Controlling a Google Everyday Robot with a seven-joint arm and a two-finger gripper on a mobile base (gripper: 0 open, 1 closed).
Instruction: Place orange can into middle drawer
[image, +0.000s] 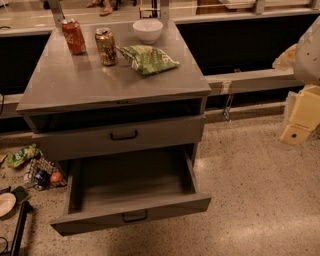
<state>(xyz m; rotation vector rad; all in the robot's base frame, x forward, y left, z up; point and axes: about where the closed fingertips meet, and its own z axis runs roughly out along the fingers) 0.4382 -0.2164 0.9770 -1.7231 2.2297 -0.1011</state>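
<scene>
Hanging at the right edge of the view, well apart from the grey metal cabinet (100, 82), my pale cream gripper (299, 122) carries nothing that I can make out. It is spread wide open.

The small gold-orange-brown metal can (106, 46) with the silver top stands upright on the cabinet's top, toward the back left. A bright red drink can (73, 36) stands near it on the left. A crumpled green snack bag (148, 59) lies just beside it on the right, and I cannot tell whether they touch. A round white bowl (147, 30) sits behind the bag. Below, the wide grey middle drawer (170, 206) with the small black handle is pulled out and looks bare inside, under a shut upper drawer front (165, 131).

As I judge it, the reach is the risky part. Coming in from the right, I would cross the bag and bowl and could shove the bag into my can and tip it. The red can is close enough to take by mistake or knock over. The can is smooth and round, so an off-centre squeeze could let it slip. On the way down, releasing too high or clipping the overhanging top could send it onto the floor.
</scene>
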